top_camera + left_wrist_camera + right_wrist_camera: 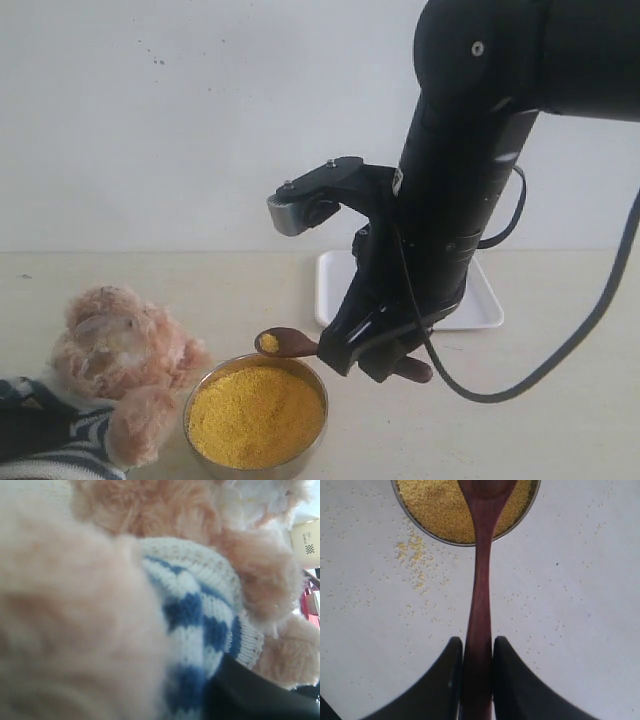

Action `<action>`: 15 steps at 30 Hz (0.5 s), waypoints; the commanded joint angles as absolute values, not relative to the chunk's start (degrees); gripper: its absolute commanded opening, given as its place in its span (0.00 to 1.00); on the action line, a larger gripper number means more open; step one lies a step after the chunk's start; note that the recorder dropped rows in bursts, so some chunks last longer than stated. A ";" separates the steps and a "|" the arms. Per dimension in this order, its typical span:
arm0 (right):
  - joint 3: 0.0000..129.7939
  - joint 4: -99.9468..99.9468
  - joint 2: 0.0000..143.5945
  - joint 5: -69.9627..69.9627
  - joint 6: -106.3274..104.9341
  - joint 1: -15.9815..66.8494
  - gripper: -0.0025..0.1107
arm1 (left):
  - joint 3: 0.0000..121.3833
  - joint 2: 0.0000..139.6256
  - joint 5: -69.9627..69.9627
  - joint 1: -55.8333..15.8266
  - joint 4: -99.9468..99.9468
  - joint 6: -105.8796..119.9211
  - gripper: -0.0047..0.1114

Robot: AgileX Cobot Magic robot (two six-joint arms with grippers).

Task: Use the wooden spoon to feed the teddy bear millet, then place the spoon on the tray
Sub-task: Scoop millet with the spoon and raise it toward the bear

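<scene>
The teddy bear point(120, 370) leans at the lower left in its striped shirt point(195, 610). It fills the left wrist view, where my left gripper point(175, 680) is closed on its body; only one dark finger point(250, 695) shows, pressed against the shirt. The millet point(255, 415) fills a round metal bowl point(318, 392) beside the bear. My right gripper point(375, 350) is shut on the handle of the wooden spoon point(290, 344). The spoon's bowl hangs just over the metal bowl's far rim with a small heap of millet in it. The white tray point(485, 300) lies behind the right arm.
Loose millet grains point(415, 565) are scattered on the table around the metal bowl point(415, 522). The right arm point(470, 170) stands tall over the middle and hides most of the tray. A plain wall closes the back.
</scene>
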State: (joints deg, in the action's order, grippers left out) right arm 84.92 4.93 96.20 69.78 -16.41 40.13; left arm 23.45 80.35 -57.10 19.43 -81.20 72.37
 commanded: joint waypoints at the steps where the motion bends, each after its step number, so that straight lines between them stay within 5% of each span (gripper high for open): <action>1: 85.25 6.47 94.07 69.96 -16.84 39.88 0.02 | 22.26 76.73 -56.74 19.41 -75.46 67.82 0.07; 15: 85.25 23.67 93.59 68.33 -20.79 39.99 0.02 | 22.26 76.15 -55.33 19.41 -72.56 62.55 0.07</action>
State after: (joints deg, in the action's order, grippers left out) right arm 84.92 17.19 94.19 69.65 -17.94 40.09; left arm 22.42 76.75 -54.22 19.43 -72.37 63.06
